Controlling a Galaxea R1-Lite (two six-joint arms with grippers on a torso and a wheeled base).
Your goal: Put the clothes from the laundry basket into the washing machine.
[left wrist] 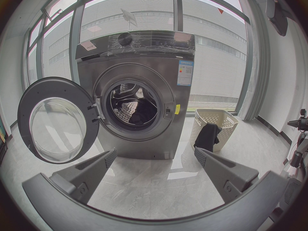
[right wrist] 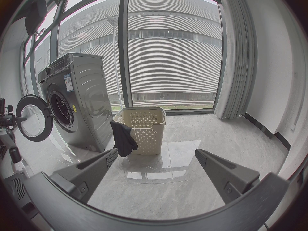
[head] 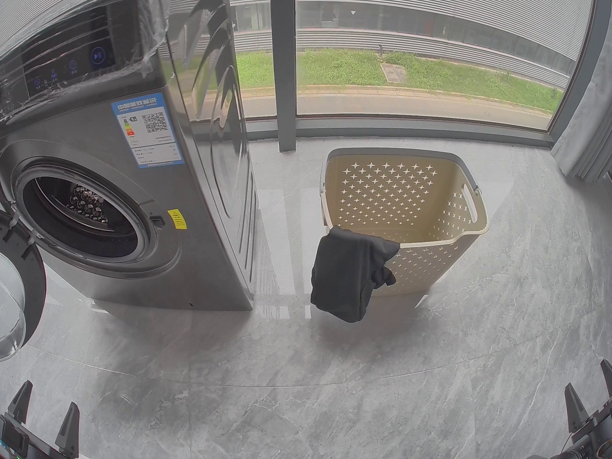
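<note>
A cream laundry basket (head: pixel 446 173) stands on the floor to the right of the grey washing machine (head: pixel 127 160). A dark garment (head: pixel 347 272) hangs over the basket's near rim, down its outer wall. The machine's round door (left wrist: pixel 54 119) is swung wide, and the drum (left wrist: pixel 133 108) holds something dark low inside. My left gripper (head: pixel 43 412) is low at the near left, open and holding nothing. My right gripper (head: pixel 593 390) is low at the near right, also open and holding nothing. Both are well short of the basket (right wrist: pixel 142 127) and the garment (right wrist: pixel 123 138).
Glossy grey floor (head: pixel 319 377) stretches between me and the basket. Tall windows with a dark pillar (head: pixel 284 58) stand behind it. A curtain (head: pixel 590 135) hangs at the far right. The swung door (head: pixel 16 288) juts out at the left.
</note>
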